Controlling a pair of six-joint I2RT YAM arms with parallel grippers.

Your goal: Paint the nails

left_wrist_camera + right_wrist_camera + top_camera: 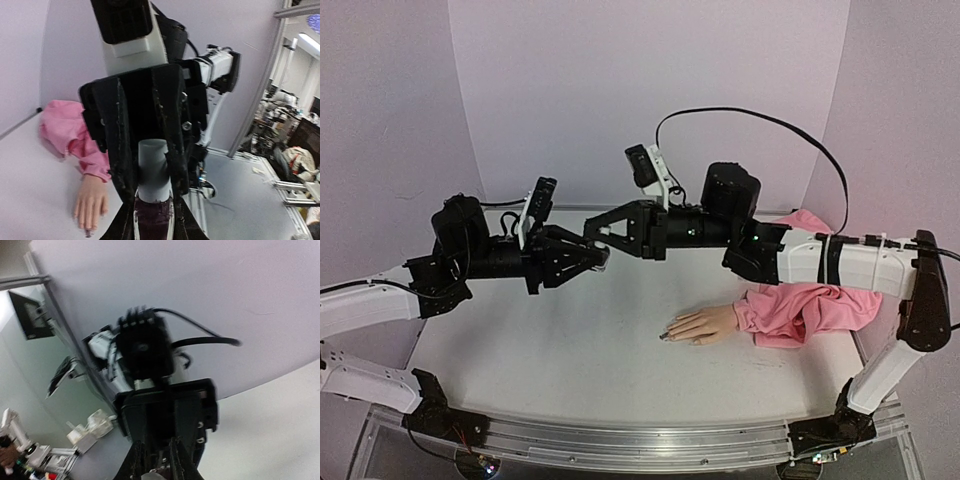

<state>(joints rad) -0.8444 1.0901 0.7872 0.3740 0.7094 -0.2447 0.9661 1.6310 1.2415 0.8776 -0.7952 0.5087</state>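
A white counter (570,350) filled the lower middle of the top view, closed in by pale walls (570,90) behind and at both sides. One mannequin hand (703,324) lay flat right of centre, fingers pointing to the left of the frame, its wrist in one crumpled pink sleeve (810,308) that ran to the right edge. The nails (666,335) sat at the left tips of those fingers, on the counter. At least one looked dark in the left wrist view, but they were too small to count. A black cable (760,120) looped over the right arm.

Two arms reached in level from opposite sides and met high over the counter at the centre of the top view, up and left of the hand. Nothing lay between them and the nails.

The left end effector (153,231) was clamped on one dark bottle (152,217). The right end effector (156,466) faced it, with its fingers (122,165) closed on the bottle's pale cap (152,167). In the right wrist view the cap showed only as a blur at the bottom edge.
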